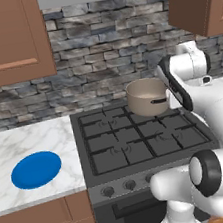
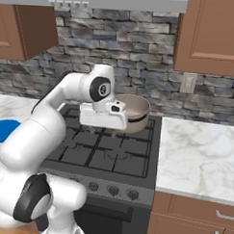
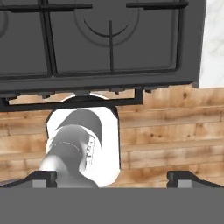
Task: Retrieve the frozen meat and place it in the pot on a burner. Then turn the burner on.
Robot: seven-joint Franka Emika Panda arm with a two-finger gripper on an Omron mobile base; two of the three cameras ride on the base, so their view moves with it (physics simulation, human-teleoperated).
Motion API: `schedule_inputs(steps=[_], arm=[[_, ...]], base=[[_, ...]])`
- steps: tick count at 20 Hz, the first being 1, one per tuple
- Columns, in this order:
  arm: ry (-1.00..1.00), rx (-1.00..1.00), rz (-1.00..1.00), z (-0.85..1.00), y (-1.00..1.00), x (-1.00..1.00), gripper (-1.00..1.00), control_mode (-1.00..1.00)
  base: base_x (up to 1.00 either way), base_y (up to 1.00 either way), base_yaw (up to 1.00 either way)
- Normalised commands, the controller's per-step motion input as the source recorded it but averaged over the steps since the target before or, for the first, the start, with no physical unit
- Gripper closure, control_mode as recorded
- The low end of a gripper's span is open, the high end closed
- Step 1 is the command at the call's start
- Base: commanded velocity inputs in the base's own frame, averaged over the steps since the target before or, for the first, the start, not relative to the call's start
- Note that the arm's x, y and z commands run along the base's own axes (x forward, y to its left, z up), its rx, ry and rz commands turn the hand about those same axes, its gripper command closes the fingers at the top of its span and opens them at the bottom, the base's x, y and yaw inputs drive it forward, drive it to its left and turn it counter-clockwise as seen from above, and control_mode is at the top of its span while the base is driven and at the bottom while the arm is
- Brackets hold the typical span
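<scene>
On the counter, far left: a flat blue plate [image 1: 36,169] lay on the marble, well apart from the arm.
Stove [image 1: 138,140]: black grates, knobs along the front edge.
Pot [image 1: 148,97]: stood upright on the back right burner, just beside the robot's hand; tan-beige, paler inside, dark band handle at its side.
Gripper [image 3: 112,179]: released, fingertips [image 3: 43,178] spread wide, holding nothing, looking down over the stove's front edge and the wooden floor.
</scene>
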Motion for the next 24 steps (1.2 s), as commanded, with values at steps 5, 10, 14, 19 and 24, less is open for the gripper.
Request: schedule_inputs(steps=[5, 10, 14, 19, 24], arm=[[-0.12, 0.05, 0.01, -0.14, -0.06, -0.63, -1.0, -1.0], [-0.13, 0.02, 0.0, -0.13, -0.07, -0.56, -1.0, -1.0], [-0.16, 0.04, 0.06, -0.09, -0.11, -0.52, -1.0, -1.0], [-0.22, 0.03, 0.1, -0.21, -0.12, -0.56, -1.0, -1.0], [-0.14, 0.07, 0.1, -0.27, -0.25, -0.4, -1.0, -1.0]], base=[[0.0, 0.0, 0.0], [0.0, 0.0, 0.0], [0.0, 0.0, 0.0], [0.0, 0.0, 0.0], [0.0, 0.0, 0.0]])
